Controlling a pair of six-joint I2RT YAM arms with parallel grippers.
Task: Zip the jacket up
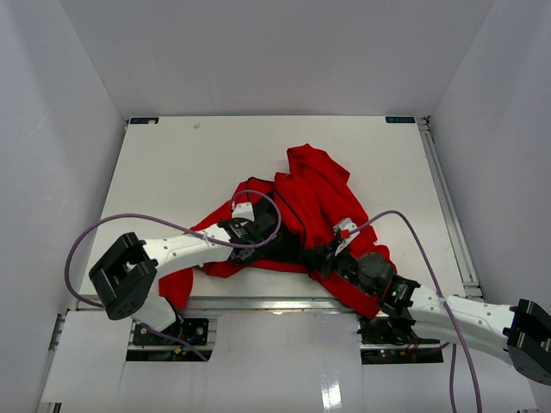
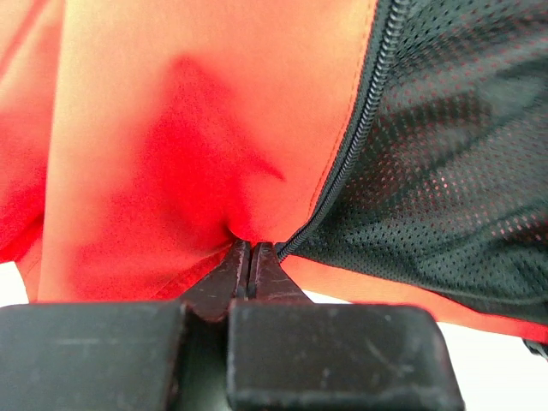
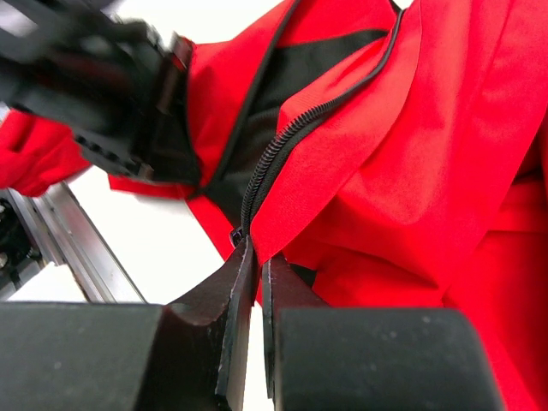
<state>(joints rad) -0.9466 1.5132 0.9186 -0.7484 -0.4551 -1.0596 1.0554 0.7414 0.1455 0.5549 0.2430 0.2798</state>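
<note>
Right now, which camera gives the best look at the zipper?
Right wrist: the zipper runs sharp, up from the right gripper. Left wrist shows a softer stretch beside black mesh lining. In the top view it is too small to follow on the jacket.

Table (image 1: pixel 172 163): white, flat, bare at the left and along the back.
Walls (image 1: pixel 275 52): plain white panels on three sides.
Corner markers (image 1: pixel 144 120): small dark tags, one at each far corner.
Side rail (image 1: pixel 448 206): metal track down the table's right edge.
Near rail (image 1: pixel 275 304): silver strip along the front edge.
</note>
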